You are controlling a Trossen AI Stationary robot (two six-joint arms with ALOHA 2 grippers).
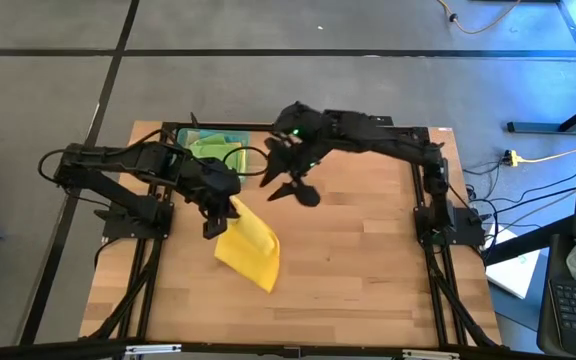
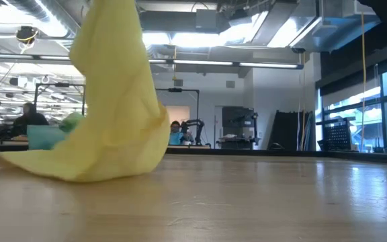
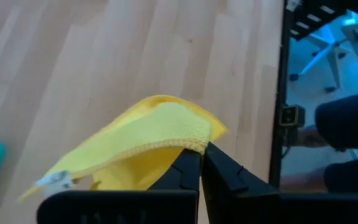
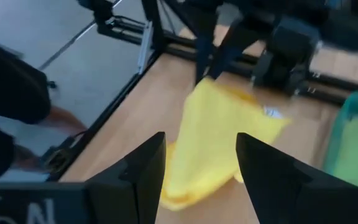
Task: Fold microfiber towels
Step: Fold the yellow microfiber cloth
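Yellow towel (image 1: 249, 247) in raised left tool (image 1: 223, 214)

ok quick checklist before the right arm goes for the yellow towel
1. Left gripper shut on yellow towel: ok.
2. Towel partly lifted, lower end resting on table: ok.
3. Right gripper open, ready to grasp: ok.
4. Right gripper apart from the towel, nothing between them: ok.
5. Free corner for the right gripper to grasp: cannot tell.
6. Other towels lying in tray, out of the way: ok.
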